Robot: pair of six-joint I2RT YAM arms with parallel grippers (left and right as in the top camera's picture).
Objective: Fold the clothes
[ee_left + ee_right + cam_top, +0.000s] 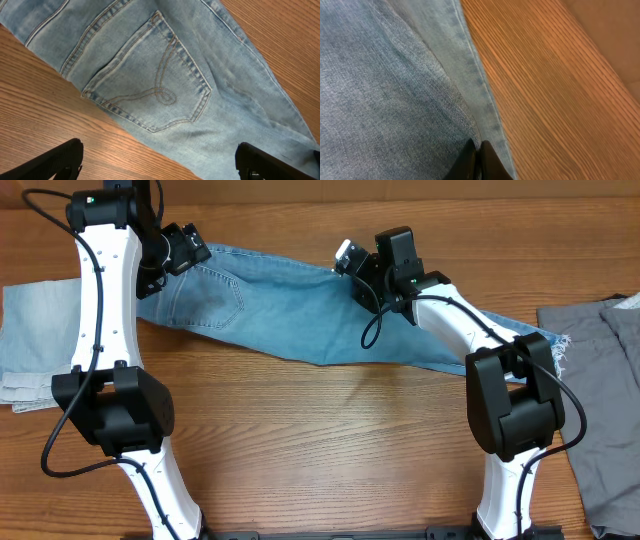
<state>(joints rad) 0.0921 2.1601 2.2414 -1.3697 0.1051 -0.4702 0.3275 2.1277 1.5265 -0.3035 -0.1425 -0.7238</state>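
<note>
Overhead, the light-blue jeans (300,310) lay stretched in a long band across the desk (330,440), waist toward the left and frayed hem toward the right, flat and ready for a fold. The left gripper (190,248) hung over the waist end and the right gripper (345,258) sat at the far edge near mid-length, so each arm covered one part of the garment. A piece of paler denim (30,345) lay at the left edge and grey trousers (600,400) at the right, both apart from the work, probably waiting their turn.

Left wrist view: the stitched back pocket (155,85) filled the frame, lying smooth. The left gripper's two fingers (57,159) stood wide apart at the bottom corners with nothing between them. It was held above the cloth, likely to line up a grasp at the waist.

Right wrist view: the right gripper's fingertips (467,161) were pressed together just inside the seamed edge of the jeans where denim met bare wood. A ridge of cloth ran up to them, so they appeared to be pinching that ridge, about to let it go.
</note>
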